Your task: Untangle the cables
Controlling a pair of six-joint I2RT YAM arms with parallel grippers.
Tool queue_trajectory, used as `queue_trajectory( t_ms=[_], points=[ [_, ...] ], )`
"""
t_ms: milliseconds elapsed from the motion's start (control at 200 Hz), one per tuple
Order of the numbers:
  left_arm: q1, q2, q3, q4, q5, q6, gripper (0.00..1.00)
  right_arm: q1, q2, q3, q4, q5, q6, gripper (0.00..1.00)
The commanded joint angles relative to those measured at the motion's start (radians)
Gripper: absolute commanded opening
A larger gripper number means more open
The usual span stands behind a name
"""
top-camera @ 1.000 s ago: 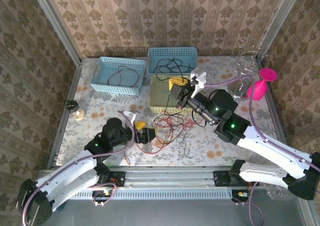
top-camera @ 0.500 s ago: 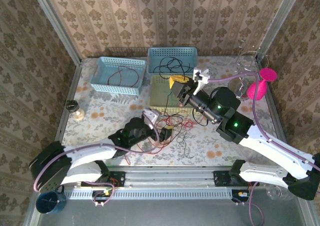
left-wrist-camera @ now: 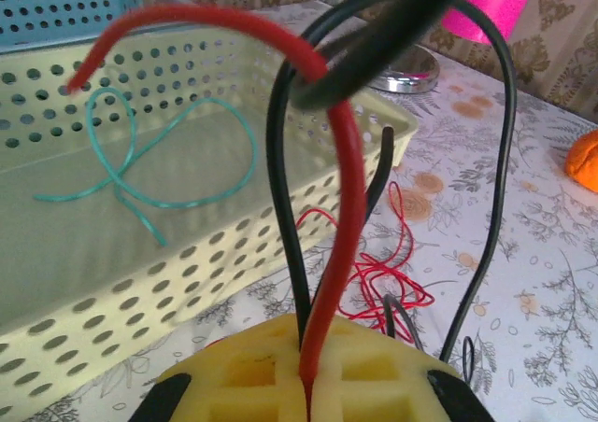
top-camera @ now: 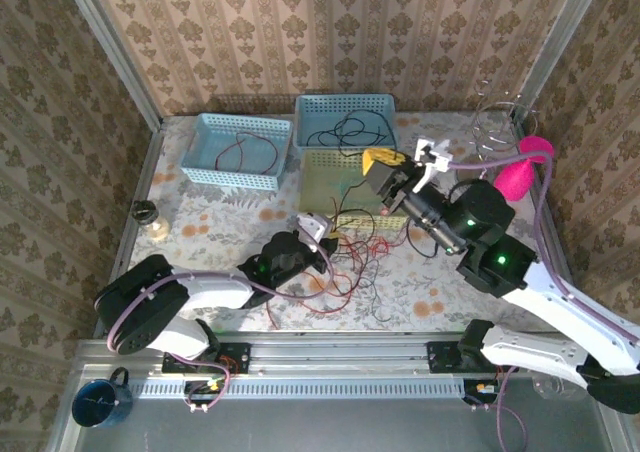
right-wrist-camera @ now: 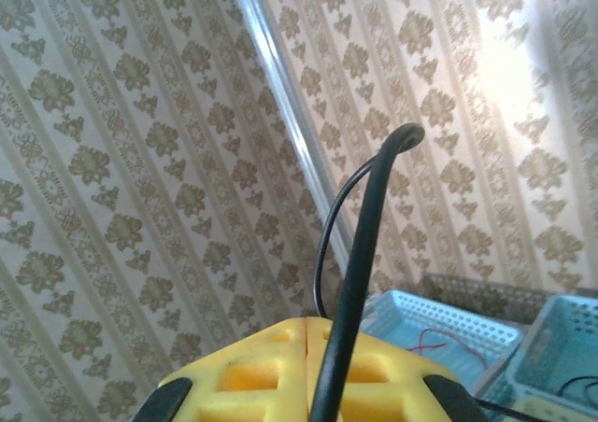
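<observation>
Worktop [top-camera: 425, 294] under a floral cover carries a pale yellow basket [top-camera: 368, 222] with a green cable [left-wrist-camera: 187, 175] inside. The right hand [top-camera: 380, 162], raised above that basket, is clamped on a black cable [right-wrist-camera: 360, 254]. The left hand [top-camera: 325, 244], low by the red-and-black tangle of cables [top-camera: 348, 264] before the basket, pinches a red cable [left-wrist-camera: 338, 207].

Black cable [left-wrist-camera: 392, 30] blurred, cut by top edge, end of red cable [left-wrist-camera: 334, 254] hidden inside left claw [left-wrist-camera: 306, 389]

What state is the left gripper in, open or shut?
Shut. On the left gripper the yellow pads meet, and a red cable is pinched in the seam between them.
</observation>
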Motion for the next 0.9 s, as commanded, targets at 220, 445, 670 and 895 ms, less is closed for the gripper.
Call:
queue_trajectory(
  t_ms=[220, 445, 670, 895],
  points=[
    [0.1, -0.053, -0.145, -0.021, -0.023, -0.072, 0.0, -0.141, -0.163, 0.17, -0.128, 0.052, -0.066, 0.0],
    [0.13, -0.174, -0.173, -0.183, -0.024, -0.124, 0.32, -0.155, -0.116, 0.244, -0.25, 0.094, -0.073, 0.0],
    [0.144, -0.584, -0.118, -0.652, -0.117, -0.219, 0.86, -0.213, 0.036, 0.312, -0.333, 0.05, 0.014, 0.0],
    [0.246, -1.01, 0.044, -1.272, -0.269, -0.396, 0.92, -0.369, 0.282, 0.356, -0.29, -0.188, 0.225, 0.0]
  ],
)
